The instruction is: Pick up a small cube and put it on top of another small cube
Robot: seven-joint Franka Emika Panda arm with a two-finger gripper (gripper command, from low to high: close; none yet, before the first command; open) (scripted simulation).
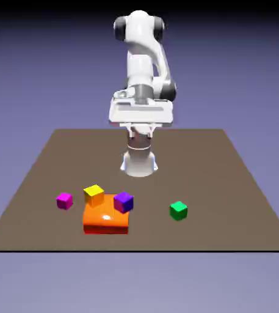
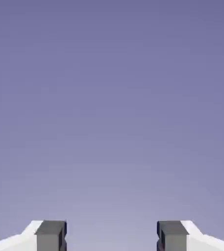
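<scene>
Pincer tips show at the bottom edge of the hand view, spread wide apart with nothing between them; above them that view holds only the plain blue-violet backdrop. In the exterior view the pincer itself cannot be made out: the arm stands folded in the upper middle of the frame, its flat white hand block held level, high above the bench, well apart from every cube.

All the cubes lie in the lower half of the exterior view, the magenta and green ones on the brown bench. A large orange block sits lower left of centre. The yellow cube is at the block's upper left corner and the purple cube at its upper right corner; both rest on the block. The magenta cube lies on the bench to the left of the yellow one, near but apart from it. The green cube stands alone to the right of the orange block, well apart from the others. No cube is stacked on another small cube.
</scene>
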